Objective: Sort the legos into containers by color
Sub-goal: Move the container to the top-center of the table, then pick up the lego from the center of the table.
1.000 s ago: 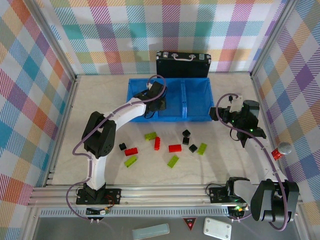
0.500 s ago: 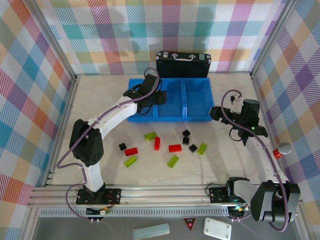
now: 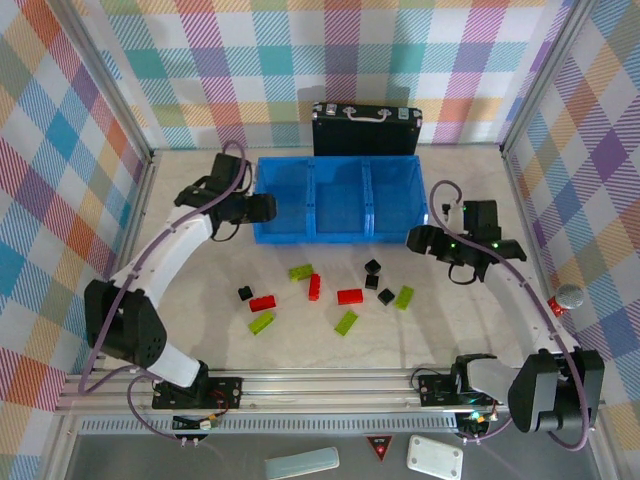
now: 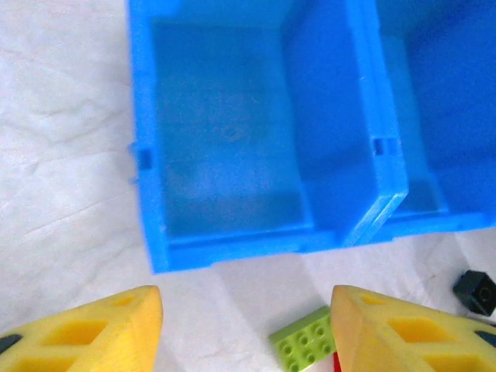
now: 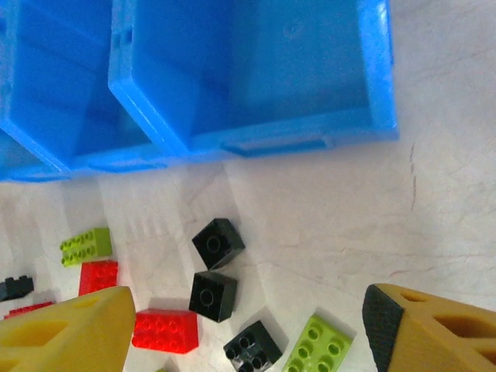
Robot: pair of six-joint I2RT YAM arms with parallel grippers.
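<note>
Pulling back from over the blue three-part bin (image 3: 340,237), your left gripper (image 3: 262,208) now hangs beside the bin's left end. Its fingers are wide apart with nothing between them. Ahead of those fingers the nearest compartment looks bare, so I think no brick is sorted yet. Your right gripper (image 3: 418,240) has swung in closer and sits by the bin's near right corner. It is wide open too, and holds nothing. Just in front of its fingers lie black bricks (image 5: 218,242), a red brick (image 5: 164,332) and a lime-green brick (image 5: 314,345). All the legos you can see lie on the table outside the bin, so a pick likely comes next.
</note>
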